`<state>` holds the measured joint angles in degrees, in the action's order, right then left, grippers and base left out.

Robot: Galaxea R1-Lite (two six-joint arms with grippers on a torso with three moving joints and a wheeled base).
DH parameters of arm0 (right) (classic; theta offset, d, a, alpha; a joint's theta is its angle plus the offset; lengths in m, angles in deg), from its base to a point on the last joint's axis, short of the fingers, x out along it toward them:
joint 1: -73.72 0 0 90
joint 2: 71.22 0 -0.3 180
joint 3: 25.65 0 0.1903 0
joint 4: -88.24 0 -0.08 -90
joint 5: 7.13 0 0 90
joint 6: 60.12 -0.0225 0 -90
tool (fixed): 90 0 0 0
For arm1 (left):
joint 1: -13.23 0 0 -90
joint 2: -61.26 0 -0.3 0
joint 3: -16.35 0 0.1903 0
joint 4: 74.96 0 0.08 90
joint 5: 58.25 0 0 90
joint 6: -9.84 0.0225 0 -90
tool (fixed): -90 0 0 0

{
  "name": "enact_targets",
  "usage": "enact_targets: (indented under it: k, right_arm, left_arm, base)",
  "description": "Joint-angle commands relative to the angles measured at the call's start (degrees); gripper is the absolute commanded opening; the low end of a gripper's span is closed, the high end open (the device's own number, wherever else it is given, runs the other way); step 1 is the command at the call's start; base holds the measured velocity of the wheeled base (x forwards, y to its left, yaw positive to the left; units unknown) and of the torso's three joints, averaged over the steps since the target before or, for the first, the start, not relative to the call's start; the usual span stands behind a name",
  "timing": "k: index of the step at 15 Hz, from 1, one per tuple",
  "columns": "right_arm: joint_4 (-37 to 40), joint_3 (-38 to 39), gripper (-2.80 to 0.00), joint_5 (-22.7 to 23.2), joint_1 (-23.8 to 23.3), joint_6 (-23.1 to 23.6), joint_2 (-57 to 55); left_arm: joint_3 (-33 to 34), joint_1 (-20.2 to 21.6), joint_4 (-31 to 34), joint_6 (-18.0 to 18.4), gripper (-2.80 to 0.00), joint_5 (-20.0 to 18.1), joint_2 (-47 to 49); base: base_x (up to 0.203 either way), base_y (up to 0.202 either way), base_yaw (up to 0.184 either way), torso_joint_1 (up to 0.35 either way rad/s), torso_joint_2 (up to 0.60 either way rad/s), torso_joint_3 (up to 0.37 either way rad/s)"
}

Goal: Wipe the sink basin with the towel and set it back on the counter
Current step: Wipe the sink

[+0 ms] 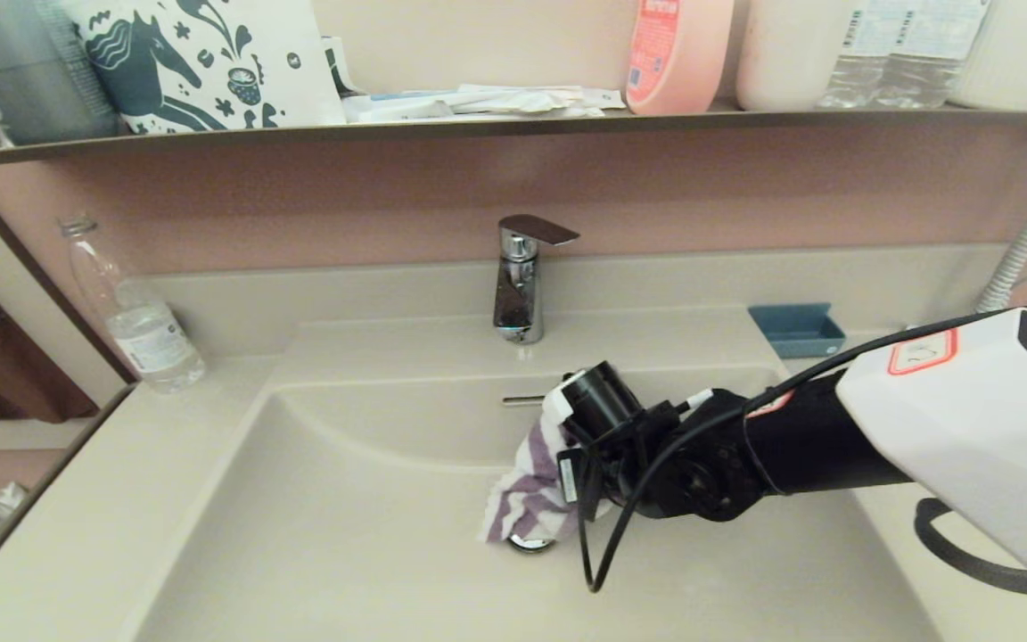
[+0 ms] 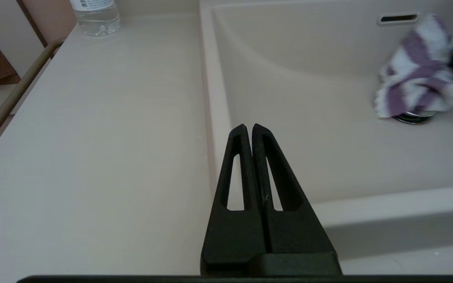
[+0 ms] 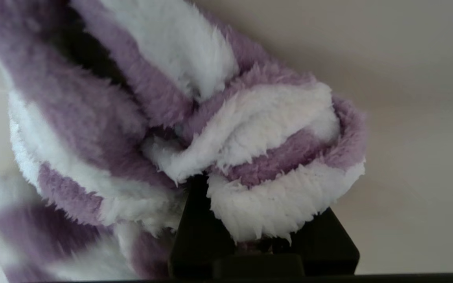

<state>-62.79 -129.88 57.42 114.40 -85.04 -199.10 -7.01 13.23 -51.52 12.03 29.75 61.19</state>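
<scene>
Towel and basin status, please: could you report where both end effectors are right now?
Right end effector in the sink basin, shut on the towel over the drain plug. Left end effector shut, empty, above the basin's left rim. No obstruction seen.

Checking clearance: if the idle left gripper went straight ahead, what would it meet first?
Probably the cream-beige moulded sink basin, at its rim: the shut left gripper points along it. Depth is unclear.

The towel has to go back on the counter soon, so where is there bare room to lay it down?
The counter left of the sink basin is bare from the water bottle forward; the shut left gripper hovers near its edge. The right side is crowded by the right gripper, which holds the towel, and the blue tray.
</scene>
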Motion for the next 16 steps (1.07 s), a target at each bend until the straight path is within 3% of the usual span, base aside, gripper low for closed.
enact_targets:
  k: [1, 4, 10, 11, 13, 15, 16]
  right_arm:
    - [3.2, 4.3, -2.8, -1.0, -0.8, -0.2, 4.6]
    - [9.2, 7.8, -2.8, -1.9, -1.5, -0.2, 8.7]
    - [30.9, 8.1, -2.8, -2.3, -1.5, -2.1, 11.9]
    - [32.1, 8.1, -2.8, -1.7, -1.1, -4.2, 11.5]
    - [33.9, 8.1, -2.8, 2.5, 0.7, -6.8, 11.1]
    - [37.1, 8.0, -2.8, 10.6, 3.9, -8.3, 11.0]
    - [37.6, 8.0, -2.8, 12.6, 5.4, -8.5, 10.7]
  left_arm:
    - [0.0, 0.0, 0.0, 0.0, -2.8, 0.0, 0.1]
    - [0.0, 0.0, 0.0, 0.0, -2.8, -0.1, 0.1]
    - [0.0, 0.0, 0.0, 0.0, -2.8, -0.1, 0.1]
    - [0.0, 0.0, 0.0, 0.0, -2.8, -0.1, 0.1]
    - [0.0, 0.0, 0.0, 0.0, -2.8, 0.0, 0.1]
    - [0.0, 0.0, 0.0, 0.0, -2.8, -0.1, 0.1]
    - [0.0, 0.0, 0.0, 0.0, -2.8, 0.0, 0.1]
  base:
    - [0.0, 0.0, 0.0, 0.0, 0.0, 0.0]
    - [0.0, 0.0, 0.0, 0.0, 0.0, 0.0]
    - [0.0, 0.0, 0.0, 0.0, 0.0, 0.0]
    - [0.0, 0.0, 0.0, 0.0, 0.0, 0.0]
    - [0.0, 0.0, 0.0, 0.0, 0.0, 0.0]
    - [0.0, 0.0, 0.0, 0.0, 0.0, 0.0]
    - [0.0, 0.0, 0.0, 0.0, 0.0, 0.0]
